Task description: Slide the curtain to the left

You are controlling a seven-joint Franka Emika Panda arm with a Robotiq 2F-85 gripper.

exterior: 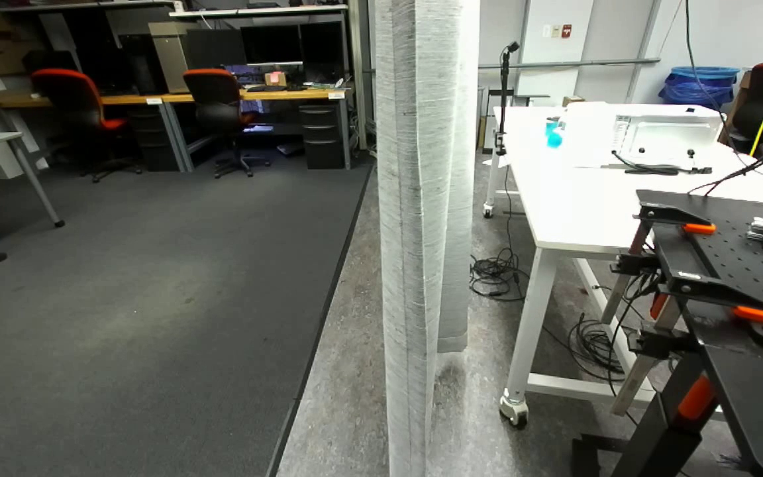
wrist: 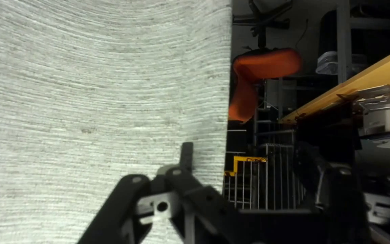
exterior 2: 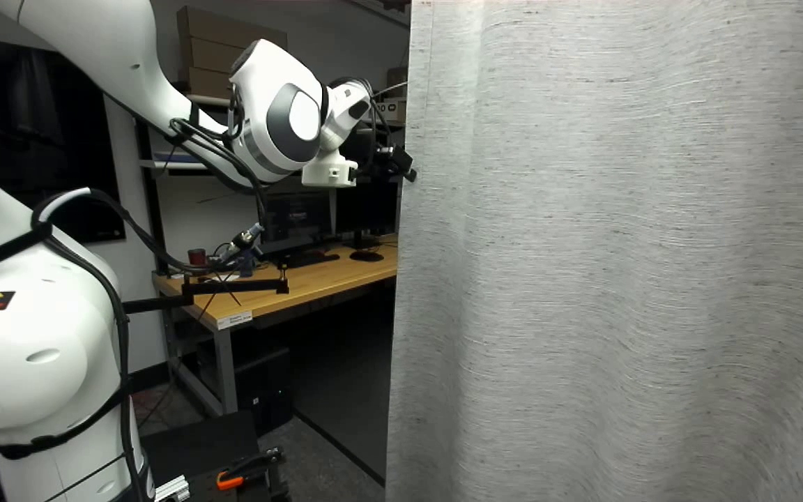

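The curtain (exterior 2: 617,251) is pale grey fabric and hangs across the right half of an exterior view, its free edge upright near the middle. In an exterior view the curtain (exterior: 414,218) shows nearly edge-on as narrow folds. My gripper (exterior 2: 396,164) is at the curtain's free edge, a dark tip just overlapping it; much of it is hard to make out. In the wrist view the curtain (wrist: 96,95) fills the left. My gripper (wrist: 245,149) is open, with one finger over the fabric and one over the dark background, past the edge. Contact cannot be told.
A wooden desk (exterior 2: 318,282) with monitors stands behind the arm. A white table (exterior: 587,205) and a black mounting plate (exterior: 732,258) with clamps stand beside the curtain. Cables (exterior: 497,275) lie on the floor. An orange chair (wrist: 266,66) shows past the curtain edge.
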